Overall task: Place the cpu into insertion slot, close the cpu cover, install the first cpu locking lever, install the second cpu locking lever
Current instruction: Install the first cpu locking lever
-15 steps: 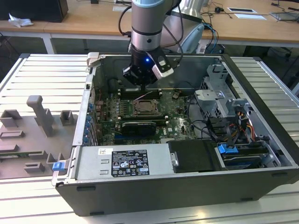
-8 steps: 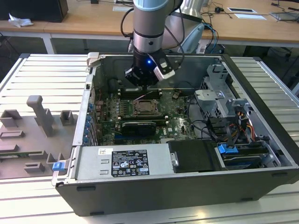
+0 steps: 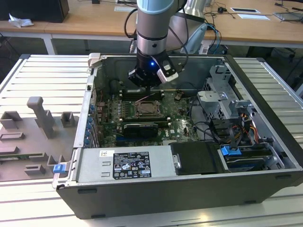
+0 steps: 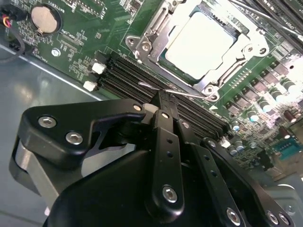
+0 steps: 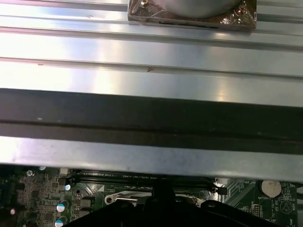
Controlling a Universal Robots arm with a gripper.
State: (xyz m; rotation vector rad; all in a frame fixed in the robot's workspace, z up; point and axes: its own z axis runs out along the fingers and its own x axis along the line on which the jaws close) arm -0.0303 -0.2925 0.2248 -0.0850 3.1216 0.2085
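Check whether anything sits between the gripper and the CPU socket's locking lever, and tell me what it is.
Nothing visible blocks it. In the second wrist view the gripper is right at the thin wire locking lever, which runs beside the cpu cover. The cpu already lies in the insertion slot under that cover.

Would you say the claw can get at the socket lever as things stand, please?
Probably yes. In the second wrist view the claw sits right at the thin wire lever beside the cover, above the memory slots, with nothing between them. The case is open on top.
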